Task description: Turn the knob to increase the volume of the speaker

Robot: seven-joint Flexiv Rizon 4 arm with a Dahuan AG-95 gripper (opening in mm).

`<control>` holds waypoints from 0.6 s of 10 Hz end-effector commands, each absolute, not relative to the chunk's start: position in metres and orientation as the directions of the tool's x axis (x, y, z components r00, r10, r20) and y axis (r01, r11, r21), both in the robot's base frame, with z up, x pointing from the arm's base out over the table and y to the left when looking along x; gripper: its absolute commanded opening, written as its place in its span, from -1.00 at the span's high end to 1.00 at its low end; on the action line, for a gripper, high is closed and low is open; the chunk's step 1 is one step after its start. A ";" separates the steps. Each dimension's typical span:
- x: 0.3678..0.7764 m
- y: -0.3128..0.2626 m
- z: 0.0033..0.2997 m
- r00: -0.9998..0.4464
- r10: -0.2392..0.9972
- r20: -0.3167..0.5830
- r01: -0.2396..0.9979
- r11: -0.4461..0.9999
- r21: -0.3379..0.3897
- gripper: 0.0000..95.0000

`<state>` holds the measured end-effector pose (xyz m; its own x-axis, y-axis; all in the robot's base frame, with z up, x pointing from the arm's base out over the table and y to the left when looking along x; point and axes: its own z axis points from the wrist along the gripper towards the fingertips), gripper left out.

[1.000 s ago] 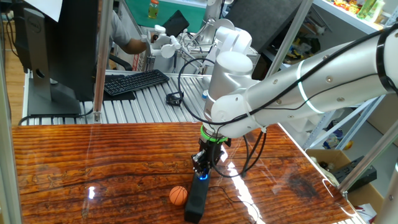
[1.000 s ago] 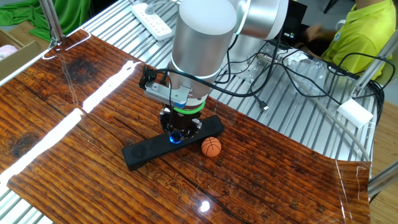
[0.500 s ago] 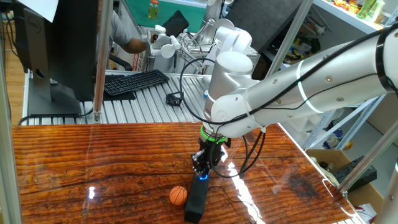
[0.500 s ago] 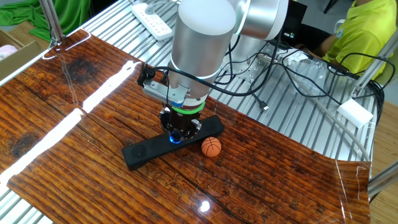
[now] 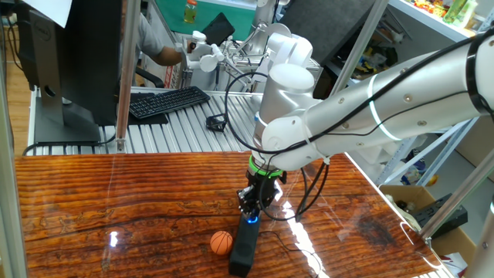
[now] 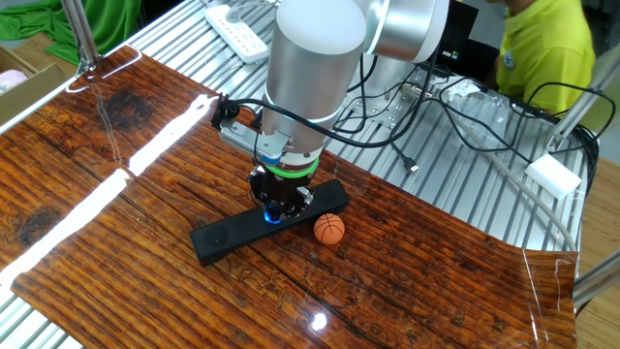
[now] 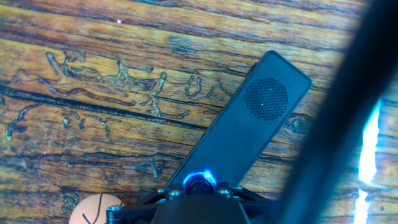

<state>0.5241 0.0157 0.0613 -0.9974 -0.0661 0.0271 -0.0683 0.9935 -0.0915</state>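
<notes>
The speaker point(image 6: 254, 228) lies flat on the wooden table point(image 6: 116, 194), with a little orange ball point(image 6: 328, 228) just beside it, and its knob point(image 7: 199, 183) glows blue about halfway along the bar. The robot's fingers point(image 6: 279, 210) reach straight down right over the knob and look closed around it, though I cannot tell how tightly they hold. The knob looks small, hard and smooth, so I think it could slip, and the best place to hold it is by its round sides while the light speaker stays flat.
</notes>
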 end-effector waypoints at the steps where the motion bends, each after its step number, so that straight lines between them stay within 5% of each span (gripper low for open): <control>1: 0.525 0.016 0.061 -0.999 -0.046 0.024 -0.048 0.995 -0.088 1.00; 6: 0.525 0.016 0.061 -0.999 0.026 0.022 0.024 0.996 -0.087 1.00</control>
